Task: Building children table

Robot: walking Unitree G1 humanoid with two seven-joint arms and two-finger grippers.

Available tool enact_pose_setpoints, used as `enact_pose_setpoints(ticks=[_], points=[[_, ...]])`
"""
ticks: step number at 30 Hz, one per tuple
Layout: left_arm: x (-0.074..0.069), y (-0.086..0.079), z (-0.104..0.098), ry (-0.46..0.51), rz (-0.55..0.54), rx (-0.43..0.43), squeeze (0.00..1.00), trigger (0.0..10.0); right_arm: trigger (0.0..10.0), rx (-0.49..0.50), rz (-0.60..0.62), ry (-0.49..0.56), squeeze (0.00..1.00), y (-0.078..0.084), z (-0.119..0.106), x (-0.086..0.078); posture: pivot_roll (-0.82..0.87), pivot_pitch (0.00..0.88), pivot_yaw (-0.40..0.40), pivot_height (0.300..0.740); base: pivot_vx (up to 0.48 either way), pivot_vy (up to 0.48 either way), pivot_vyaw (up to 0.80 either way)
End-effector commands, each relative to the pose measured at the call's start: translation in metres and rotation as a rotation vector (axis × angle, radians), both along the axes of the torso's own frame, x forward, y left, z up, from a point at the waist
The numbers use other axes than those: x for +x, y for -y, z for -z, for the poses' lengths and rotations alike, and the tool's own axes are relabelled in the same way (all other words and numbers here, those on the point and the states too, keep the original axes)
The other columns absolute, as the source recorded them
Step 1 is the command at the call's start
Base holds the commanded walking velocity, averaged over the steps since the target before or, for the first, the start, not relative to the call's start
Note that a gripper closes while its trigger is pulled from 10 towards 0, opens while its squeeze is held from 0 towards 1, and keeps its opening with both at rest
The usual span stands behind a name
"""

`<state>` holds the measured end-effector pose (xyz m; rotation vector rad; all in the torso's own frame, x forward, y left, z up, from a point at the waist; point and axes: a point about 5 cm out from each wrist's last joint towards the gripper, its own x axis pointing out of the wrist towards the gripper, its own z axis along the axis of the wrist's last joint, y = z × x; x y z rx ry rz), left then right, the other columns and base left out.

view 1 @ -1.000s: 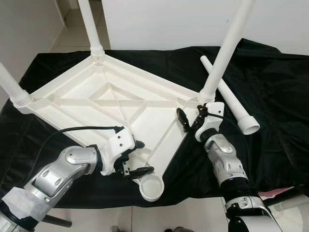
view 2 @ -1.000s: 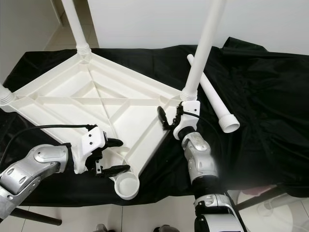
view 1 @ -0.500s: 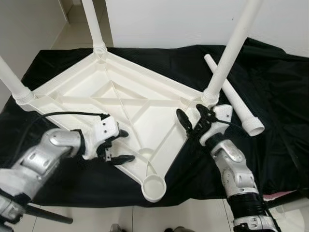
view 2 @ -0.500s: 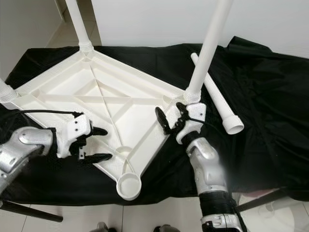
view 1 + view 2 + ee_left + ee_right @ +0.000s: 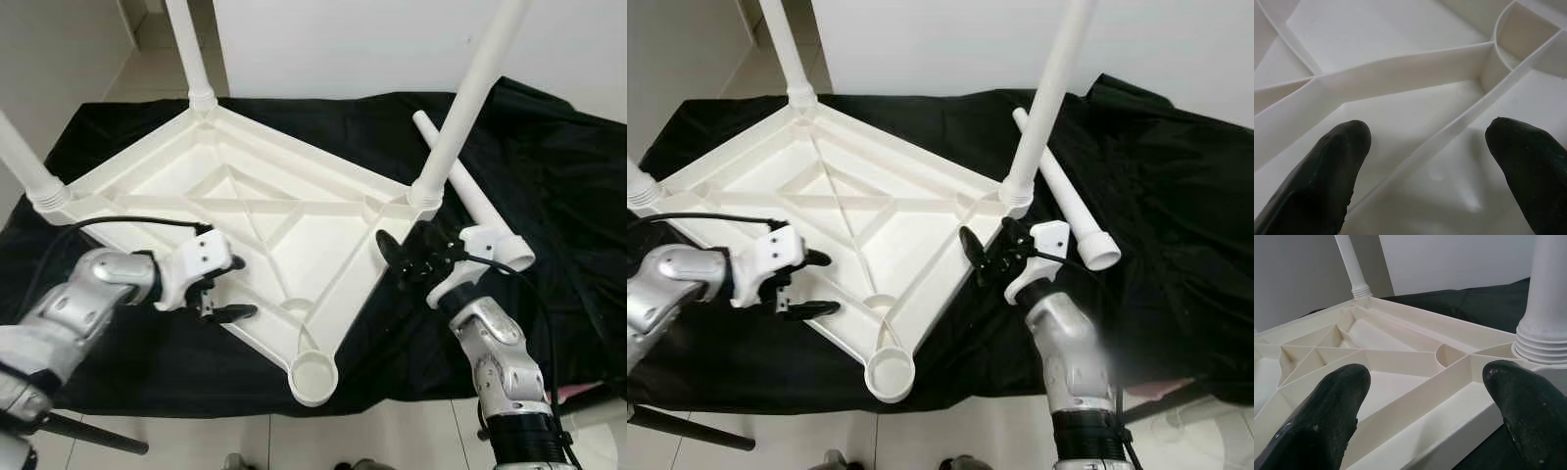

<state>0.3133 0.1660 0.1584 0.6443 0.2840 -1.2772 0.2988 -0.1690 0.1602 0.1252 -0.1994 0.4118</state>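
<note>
Currently, the white plastic children's table top (image 5: 250, 220) lies upside down on the black cloth (image 5: 549, 176) before me, ribbed underside facing up. Three white plastic legs stand screwed into its corners: one at 12 o'clock (image 5: 191, 49), one at 9 o'clock (image 5: 24, 166), one at 2 o'clock (image 5: 465, 103). The round empty socket (image 5: 313, 377) at the 6 o'clock corner faces up, without a leg. A fourth loose white plastic leg (image 5: 470, 191) lies flat on the cloth at 2 o'clock, just beyond the fitted leg there.

My left gripper (image 5: 227, 287) sits at 8 o'clock, against the table top's near-left edge. Its fingers (image 5: 1327, 171) are spread apart, one on each side of a diagonal rib, holding nothing.

My right gripper (image 5: 402, 259) hovers at 4 o'clock, just off the near-right edge, below the base of the 2 o'clock leg. Its fingers (image 5: 1327, 411) are likewise apart and empty, aimed across the ribbed underside.
</note>
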Motion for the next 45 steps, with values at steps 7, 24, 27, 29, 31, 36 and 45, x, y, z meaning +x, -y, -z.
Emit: enact_pose_setpoints(ticks=[7, 24, 27, 29, 31, 36, 45], points=[[0.012, 0.003, 0.018, -0.035, -0.016, 0.124, 0.0, 10.0, 10.0, 0.006, -0.006, 0.001, 0.0, -0.002, -0.004, 0.0, -0.08, 0.108, 0.033, 0.74, 0.0, 0.0, 0.0], [0.021, -0.005, 0.018, -0.039, -0.041, 0.129, 0.0, 0.0, 10.0, -0.002, -0.004, -0.011, 0.0, -0.002, -0.003, 0.0, -0.08, 0.098, 0.035, 0.74, 0.0, 0.0, 0.0], [0.022, -0.003, 0.016, -0.03, -0.05, 0.111, 0.0, 0.0, 10.0, -0.002, -0.004, -0.012, 0.0, -0.002, -0.003, 0.0, -0.08, 0.093, 0.034, 0.74, 0.0, 0.0, 0.0], [0.023, 0.001, 0.014, -0.013, -0.05, 0.091, 0.0, 0.0, 10.0, -0.004, -0.005, -0.012, 0.0, -0.003, -0.003, 0.0, -0.08, 0.093, 0.035, 0.74, 0.0, 0.0, 0.0], [0.024, 0.005, 0.013, 0.002, -0.055, 0.074, 0.0, 0.0, 10.0, -0.005, -0.005, -0.011, 0.0, -0.003, -0.003, 0.001, -0.08, 0.092, 0.036, 0.74, 0.0, 0.0, 0.0], [0.028, 0.03, 0.01, 0.103, -0.085, -0.023, 0.0, 10.0, 10.0, -0.007, 0.005, -0.011, 0.0, -0.003, -0.003, 0.001, -0.08, 0.093, 0.039, 0.74, 0.0, 0.0, 0.0], [0.033, 0.034, 0.006, 0.113, -0.122, -0.044, 0.0, 10.0, 10.0, -0.01, 0.021, -0.007, 0.0, -0.003, -0.003, 0.002, -0.08, 0.092, 0.04, 0.74, 0.0, 0.0, 0.0]])
